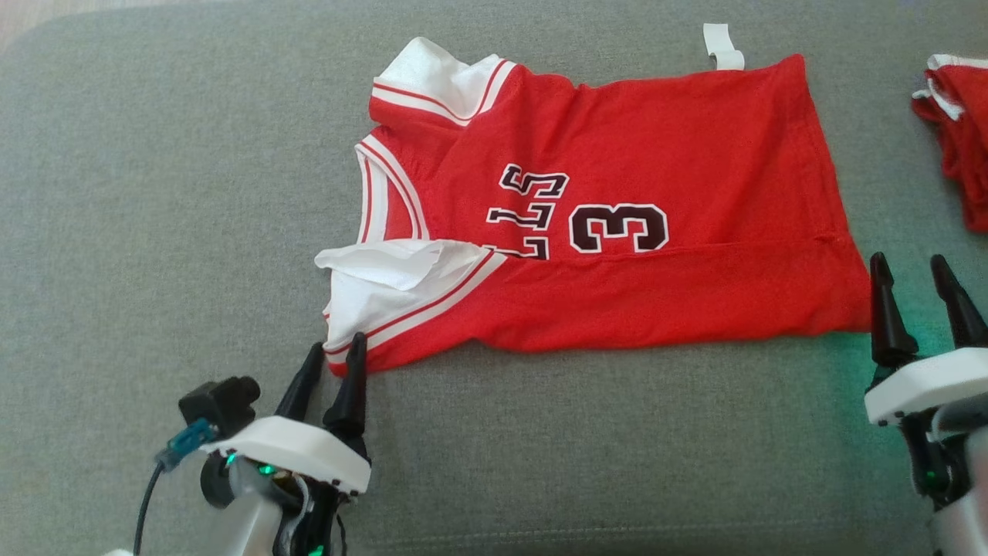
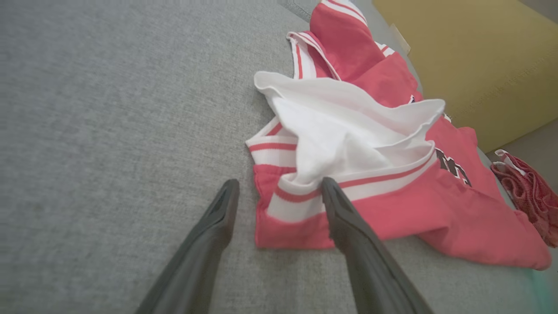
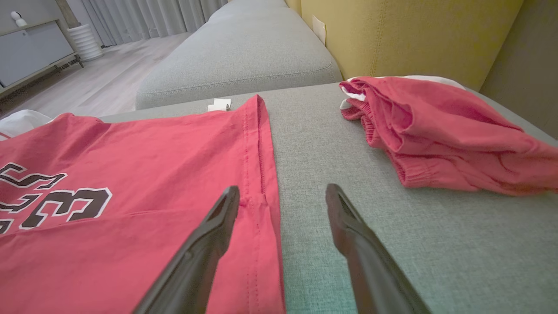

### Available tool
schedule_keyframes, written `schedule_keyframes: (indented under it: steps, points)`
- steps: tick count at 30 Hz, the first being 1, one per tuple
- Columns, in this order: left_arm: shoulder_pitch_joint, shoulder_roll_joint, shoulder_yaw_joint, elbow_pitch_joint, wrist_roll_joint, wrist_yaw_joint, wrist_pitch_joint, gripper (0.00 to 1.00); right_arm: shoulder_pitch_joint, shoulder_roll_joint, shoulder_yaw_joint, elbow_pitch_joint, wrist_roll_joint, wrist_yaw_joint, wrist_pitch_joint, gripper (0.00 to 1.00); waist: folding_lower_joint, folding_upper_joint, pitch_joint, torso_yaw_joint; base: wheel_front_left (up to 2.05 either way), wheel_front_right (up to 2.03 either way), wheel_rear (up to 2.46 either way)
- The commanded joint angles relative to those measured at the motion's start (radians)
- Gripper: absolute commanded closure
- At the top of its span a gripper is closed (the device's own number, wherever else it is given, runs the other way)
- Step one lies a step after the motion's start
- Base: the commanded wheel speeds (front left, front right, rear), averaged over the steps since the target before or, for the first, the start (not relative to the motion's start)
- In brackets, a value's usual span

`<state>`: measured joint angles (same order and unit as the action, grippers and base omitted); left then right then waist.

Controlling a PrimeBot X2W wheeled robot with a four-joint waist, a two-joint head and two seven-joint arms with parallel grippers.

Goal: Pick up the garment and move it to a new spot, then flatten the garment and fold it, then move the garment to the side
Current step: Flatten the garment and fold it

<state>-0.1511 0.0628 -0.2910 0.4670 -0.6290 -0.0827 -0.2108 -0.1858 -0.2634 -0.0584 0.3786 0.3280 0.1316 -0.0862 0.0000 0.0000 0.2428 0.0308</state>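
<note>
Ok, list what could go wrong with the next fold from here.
The white sleeve is bunched and turned back; folding now could trap that crease.
The left gripper, open at the corner of the jersey, may pinch only one layer.
The right gripper sits near the second red garment; a sweep could snag it.

Centre: red-and-white mesh sports jersey [image 1: 617, 154] lies on the grey fabric sofa seat [image 1: 154, 193], collar end left, hem right.
Far right: bunched red cloth shorts [image 1: 961, 131], apart from the hem.
Near left: left tool [image 1: 337, 344] at the jersey's near-left corner.
Near right: right tool [image 1: 908, 260] just beside the hem's near corner.
Behind: yellow upholstered backrest [image 3: 414, 30], beyond the shorts.
</note>
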Motion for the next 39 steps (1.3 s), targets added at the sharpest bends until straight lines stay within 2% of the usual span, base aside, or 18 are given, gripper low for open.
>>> schedule_keyframes:
  steps: [1,6,14,15,16,17,23,32,33,34,39]
  points:
    - [-0.002,0.014,0.033,-0.027,-0.002,0.008,-0.009,0.00,0.015,-0.008,0.011,-0.035,-0.007,-0.001,-0.003,0.00,0.0000,0.0000,0.000,0.000,0.00,0.00,0.00]
    - [0.014,0.025,0.023,-0.015,0.003,0.023,0.018,0.00,0.018,0.002,0.008,-0.042,-0.008,-0.001,-0.001,0.00,0.0000,0.0000,0.003,-0.001,0.00,0.00,0.00]
    - [-0.028,0.025,-0.043,0.072,0.017,0.021,0.132,0.00,0.006,-0.002,0.016,-0.058,-0.009,-0.001,0.014,0.00,0.0000,0.0000,0.009,-0.010,0.00,0.00,0.00]
    - [-0.030,0.027,-0.052,0.075,0.023,0.020,0.143,0.23,0.007,-0.003,0.015,-0.058,-0.008,-0.001,0.015,0.00,0.0000,0.0000,0.007,-0.010,0.00,0.00,0.00]
    - [-0.032,0.029,-0.057,0.075,0.028,0.021,0.146,0.75,0.008,-0.004,0.014,-0.058,-0.008,-0.001,0.017,0.00,0.0000,0.0000,0.005,-0.010,0.00,0.00,0.00]
    - [-0.032,0.034,-0.063,0.070,0.036,0.021,0.144,1.00,0.009,-0.004,0.012,-0.056,-0.009,-0.001,0.021,0.00,0.0000,0.0000,0.003,-0.010,0.00,0.00,0.00]
    - [-0.009,0.055,-0.062,-0.004,0.049,0.032,0.106,1.00,0.013,0.022,0.018,-0.006,0.021,-0.001,0.088,0.00,0.0000,0.0000,-0.016,0.001,0.00,0.00,0.00]
    - [0.004,0.084,-0.062,-0.093,0.050,0.042,0.123,1.00,-0.029,0.025,0.042,0.114,0.019,-0.001,0.206,0.01,0.0000,0.0000,-0.013,0.021,0.00,0.00,0.00]
    - [0.003,0.086,-0.063,-0.098,0.050,0.043,0.126,1.00,-0.035,0.027,0.044,0.121,0.022,-0.001,0.208,0.56,0.0000,0.0000,-0.013,0.023,0.00,0.00,0.00]
    - [0.004,0.089,-0.064,-0.103,0.050,0.044,0.128,1.00,-0.039,0.028,0.051,0.128,0.028,-0.001,0.215,1.00,0.0000,0.0000,-0.013,0.025,0.00,0.00,0.00]
    - [0.022,0.112,-0.063,-0.135,0.048,0.049,0.142,1.00,-0.029,-0.006,0.067,0.120,0.062,-0.001,0.225,1.00,0.0000,0.0000,-0.029,0.036,0.00,0.00,0.00]
